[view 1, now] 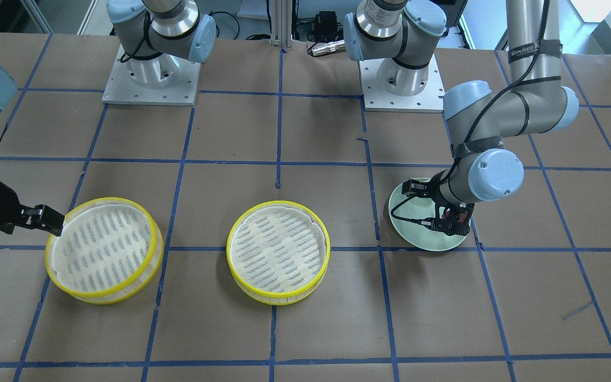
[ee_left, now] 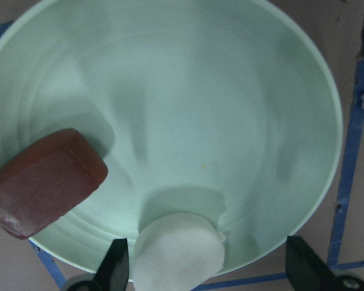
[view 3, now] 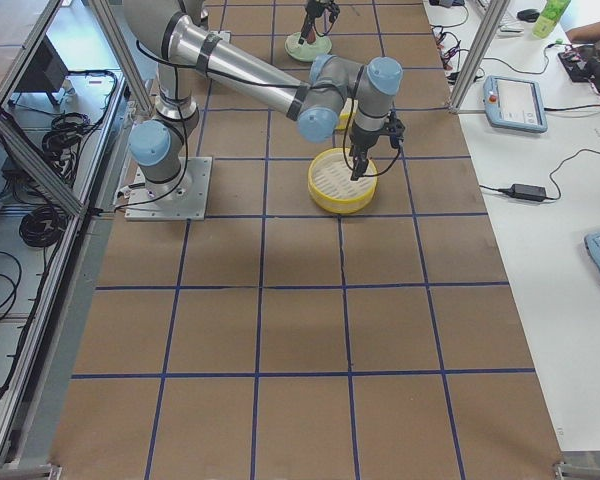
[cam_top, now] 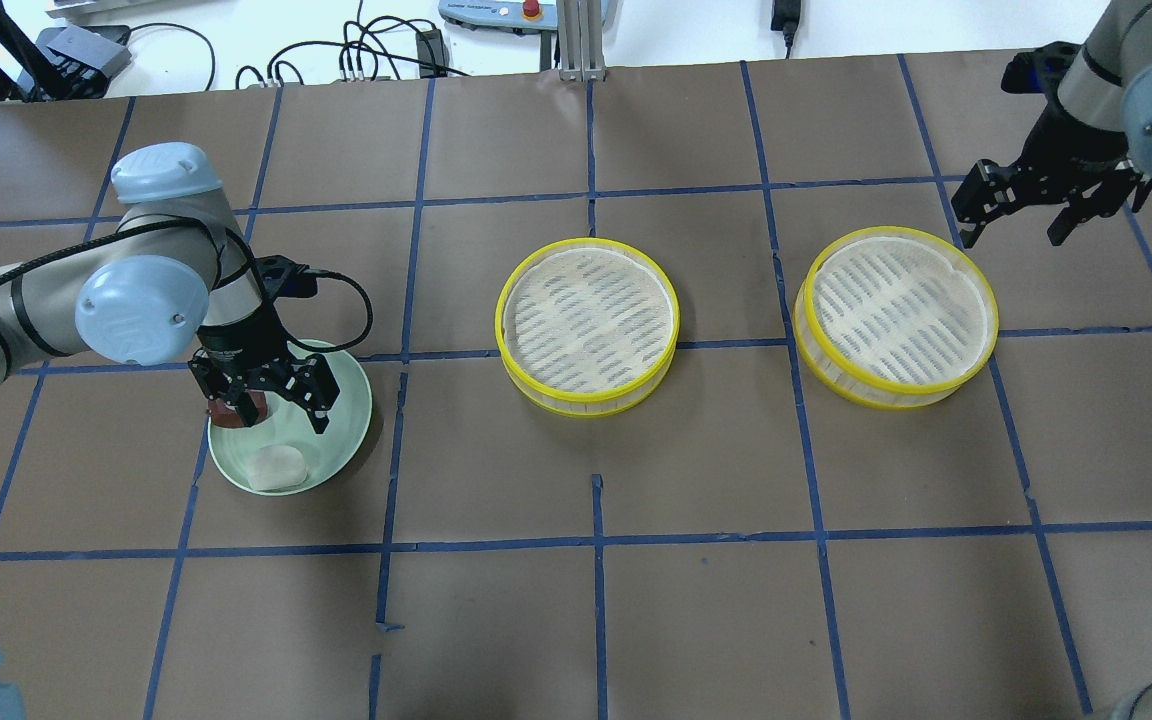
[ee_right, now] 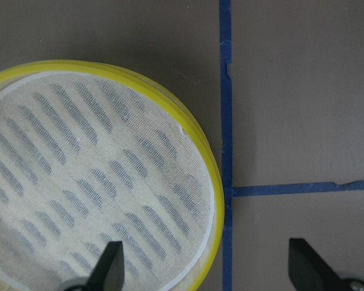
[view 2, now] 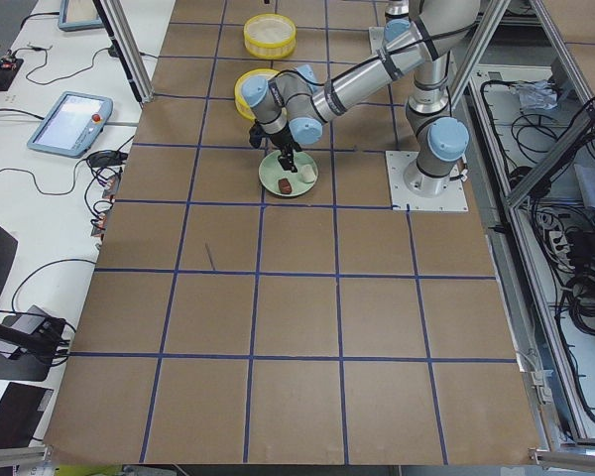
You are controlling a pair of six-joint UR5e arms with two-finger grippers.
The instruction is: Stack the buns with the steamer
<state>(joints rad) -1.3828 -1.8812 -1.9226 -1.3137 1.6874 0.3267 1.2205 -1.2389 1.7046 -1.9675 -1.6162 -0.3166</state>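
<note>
L gripper [cam_top: 274, 408] is hovering over pale-green round plate [cam_top: 348, 432], jaws spread, gripping nothing. Smooth white rounded bun [ee_left: 179, 251] is lining up between them in wrist view. Glossy reddish-brown oblong bun [ee_left: 42, 182] is lying beside it, same plate. R gripper [cam_top: 1011, 225] is hanging spread by right yellow-rimmed mesh steamer tray [cam_top: 896, 315]. 2nd tray [cam_top: 586, 325] is sitting mid-table, both empty. White bun prob soft, light: pinch across sides, low force.

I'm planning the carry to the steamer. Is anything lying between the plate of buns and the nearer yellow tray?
Nothing visible. Between the green plate and the middle tray lies only bare table with blue tape lines. The left pincer hangs open right above the buns, with nothing between them.
</note>
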